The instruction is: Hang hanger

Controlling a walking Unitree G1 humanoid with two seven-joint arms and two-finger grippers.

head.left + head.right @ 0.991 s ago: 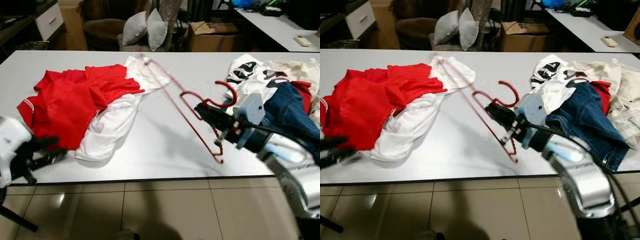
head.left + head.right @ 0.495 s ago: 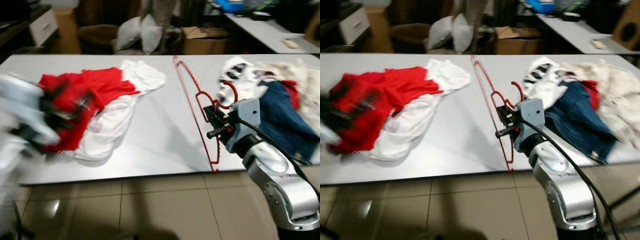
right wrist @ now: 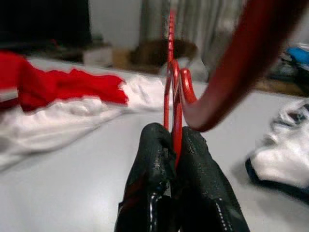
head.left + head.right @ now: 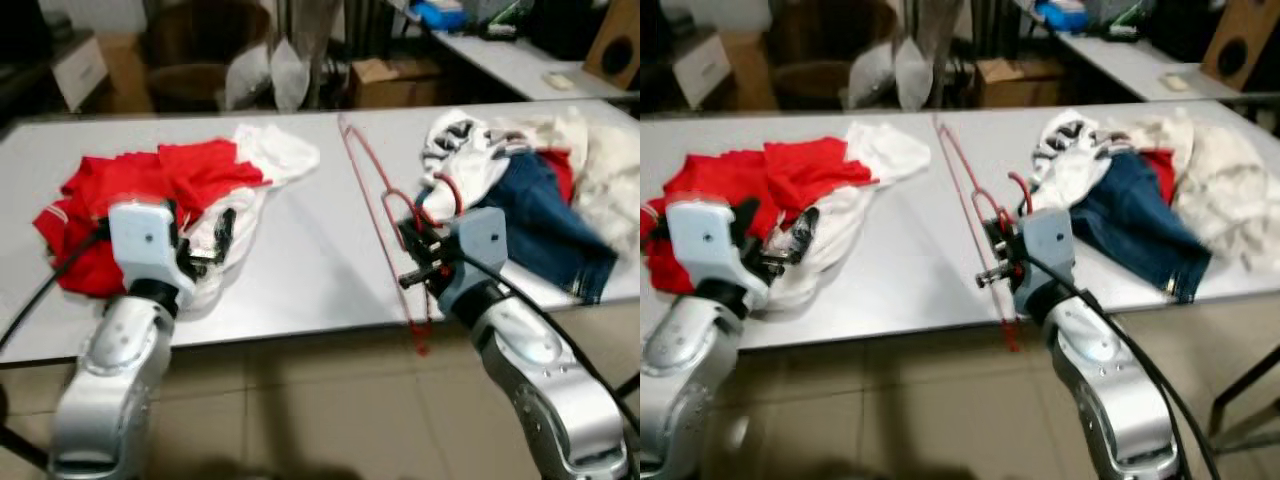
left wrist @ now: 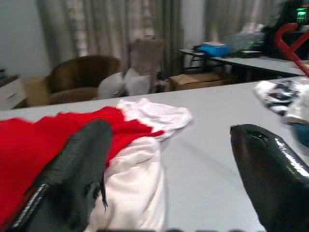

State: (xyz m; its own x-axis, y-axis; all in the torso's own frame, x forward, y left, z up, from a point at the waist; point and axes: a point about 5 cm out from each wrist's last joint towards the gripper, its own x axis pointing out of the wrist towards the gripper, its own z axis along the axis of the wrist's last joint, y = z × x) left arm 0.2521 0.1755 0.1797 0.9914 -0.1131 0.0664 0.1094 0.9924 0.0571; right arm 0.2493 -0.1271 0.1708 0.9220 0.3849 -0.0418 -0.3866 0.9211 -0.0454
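Over the table (image 4: 320, 270), right gripper (image 4: 412, 250) pinches the red hanger (image 4: 375, 195), lengthwise away from the robot.

The hanger (image 4: 385, 215) was red; a red and white garment (image 4: 200, 200) and blue jeans (image 4: 540, 225) lay on the pale grey bench (image 4: 320, 270).

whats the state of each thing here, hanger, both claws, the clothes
red hanger: clamped in the right claw, held on edge above the table, its lower end hanging past the near edge
right claw: shut on the hanger's wire
left claw: open, holding nothing, by the red and white clothes
red and white clothes: crumpled on the table
jeans pile: heaped on the table
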